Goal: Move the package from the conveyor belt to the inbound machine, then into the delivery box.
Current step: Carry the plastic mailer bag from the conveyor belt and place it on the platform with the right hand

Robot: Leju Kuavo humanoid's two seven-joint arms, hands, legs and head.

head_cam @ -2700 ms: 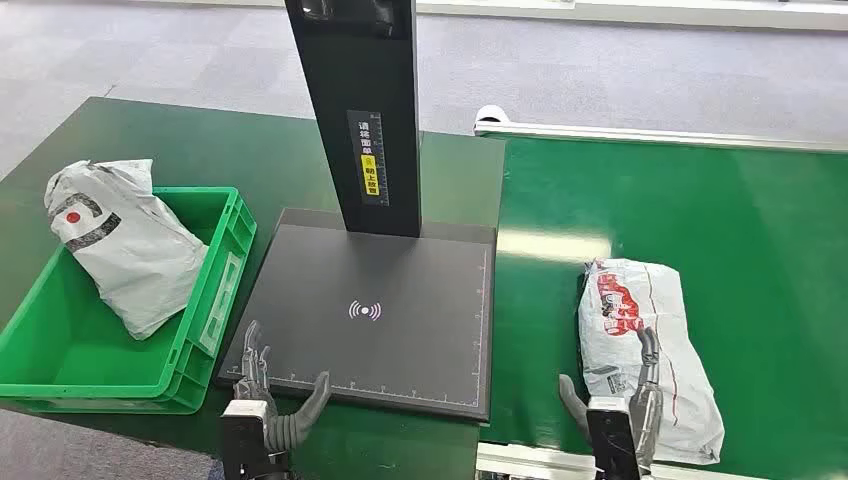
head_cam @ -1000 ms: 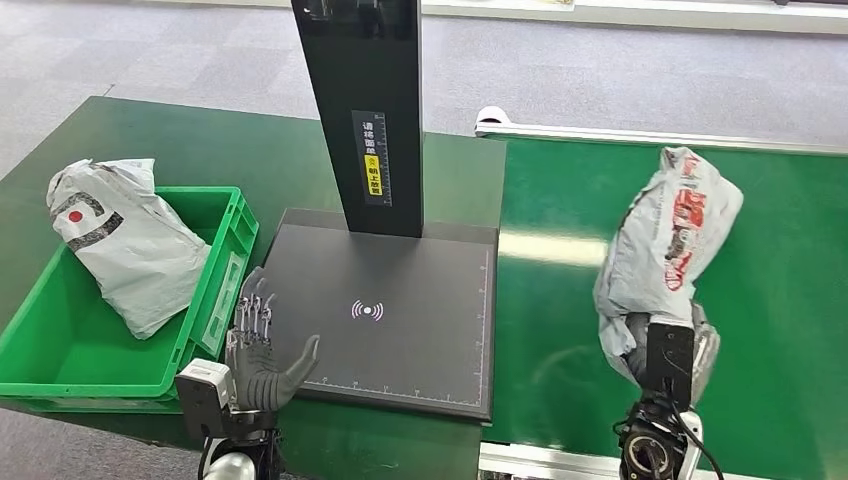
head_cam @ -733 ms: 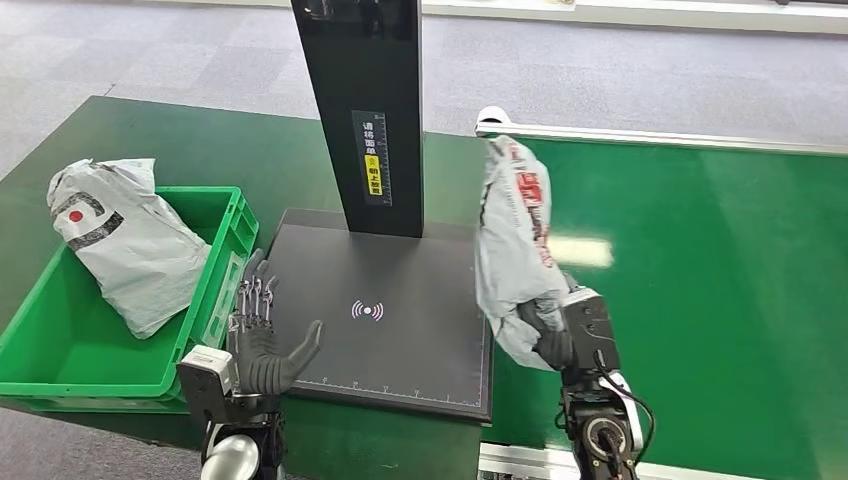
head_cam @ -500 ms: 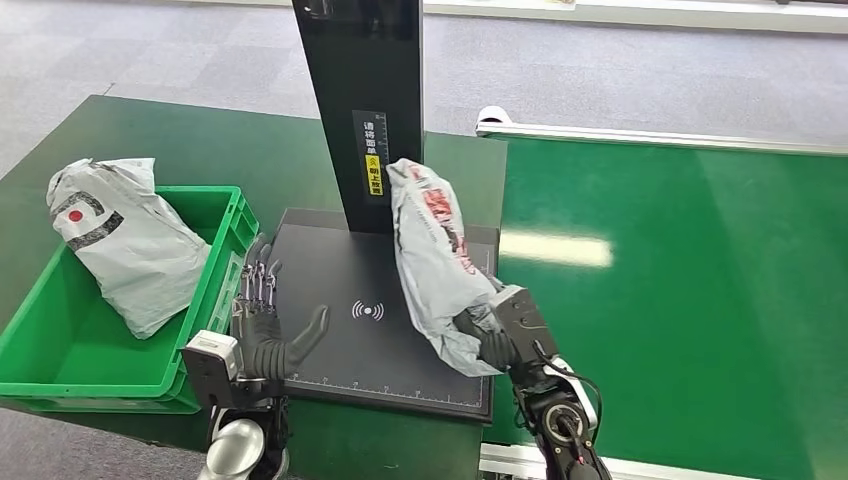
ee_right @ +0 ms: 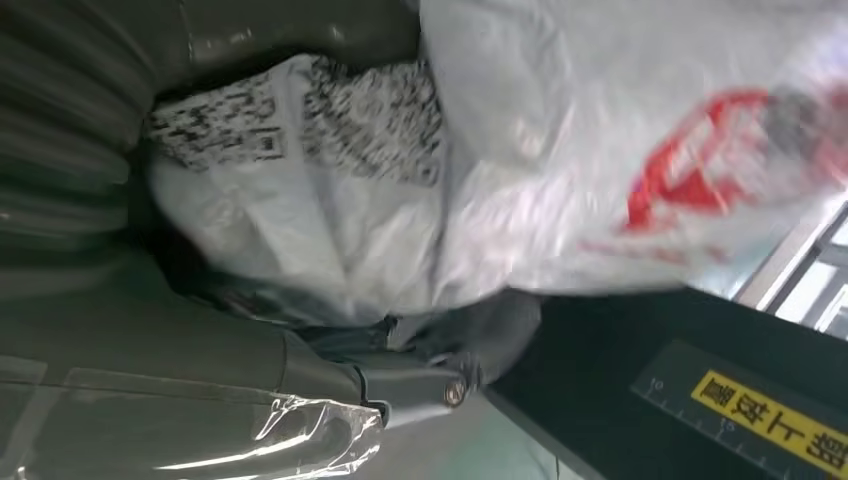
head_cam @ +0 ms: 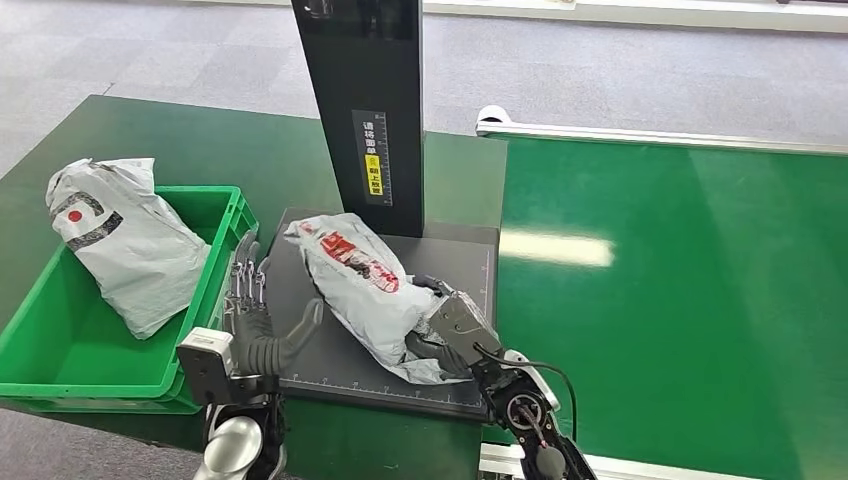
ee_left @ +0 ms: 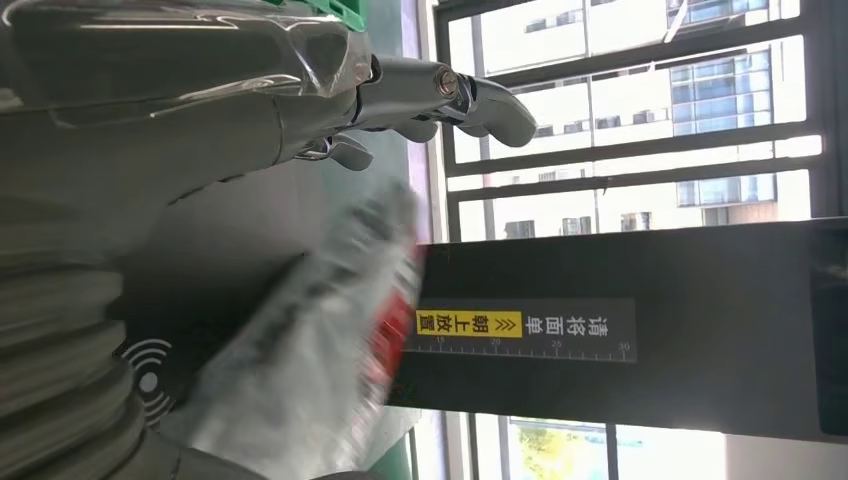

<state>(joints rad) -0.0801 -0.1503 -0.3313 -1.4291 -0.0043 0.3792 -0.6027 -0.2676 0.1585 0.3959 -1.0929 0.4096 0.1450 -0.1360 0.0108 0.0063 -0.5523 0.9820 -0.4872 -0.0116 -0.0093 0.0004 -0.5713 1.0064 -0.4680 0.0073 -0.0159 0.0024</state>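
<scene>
The package [head_cam: 362, 290], a grey polythene mailer bag with red print, is held above the black platform of the inbound machine [head_cam: 455, 255], just in front of the machine's upright column. The right hand [head_cam: 440, 335] grasps the bag's end nearest the robot, fingers wrapped into the bunched film; the right wrist view shows the printed label [ee_right: 330, 120] close to that grip. The left hand [head_cam: 255, 330] hovers at the platform's edge on the delivery-box side, fingers spread, holding nothing. The delivery box [head_cam: 225, 275], a green crate, stands just beside the platform and already contains another grey bag [head_cam: 125, 245]. Handling judgement: the package appears light, soft and limp, with a slick film surface; it will sag and fold around any grip and may slide through loose fingers. Take hold where the film is gathered at an end, or across the full middle, closing firmly on the contents rather than on loose film.
</scene>
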